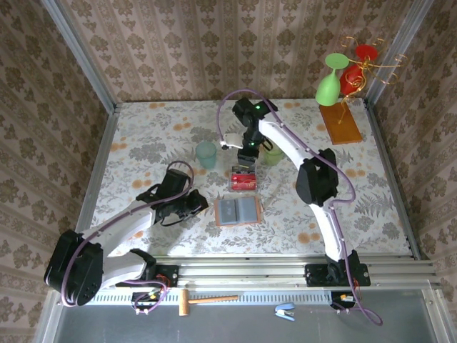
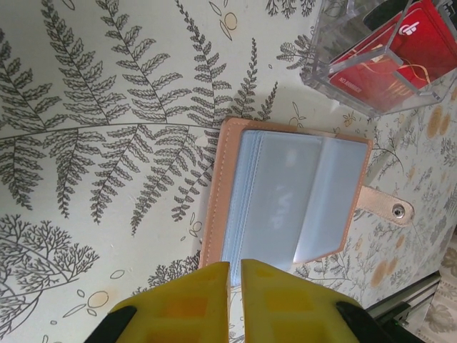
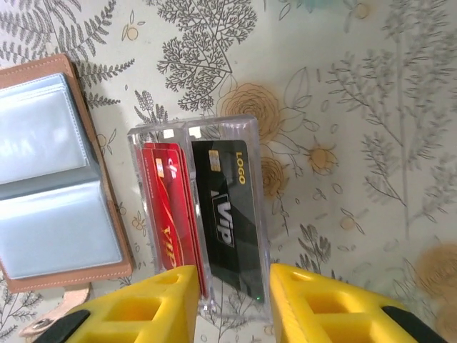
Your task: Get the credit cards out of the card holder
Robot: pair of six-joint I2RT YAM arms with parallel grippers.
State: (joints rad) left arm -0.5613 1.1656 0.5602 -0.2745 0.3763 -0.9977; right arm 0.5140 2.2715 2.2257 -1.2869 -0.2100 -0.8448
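Note:
The card holder [image 1: 238,211] lies open on the table, its grey-blue pockets [image 2: 285,200] facing up, and it also shows at the left of the right wrist view [image 3: 43,186]. Beyond it stands a clear plastic box [image 3: 193,123] holding the credit cards: red ones [image 3: 168,207] in one slot and a black VIP card [image 3: 225,207] in the other. My right gripper [image 3: 232,275] hovers over that box [image 1: 243,179], open, with the black card's end between its spread fingers. My left gripper [image 2: 235,266] is shut at the wallet's near left edge [image 1: 202,206], with nothing seen in it.
Two pale green cups [image 1: 206,153] [image 1: 273,153] stand just behind the box. A wire glass stand [image 1: 343,78] on an orange-brown wooden base [image 1: 340,123] occupies the back right corner. A hammer [image 1: 203,300] and a blue stapler [image 1: 285,309] lie on the ledge below the arm bases.

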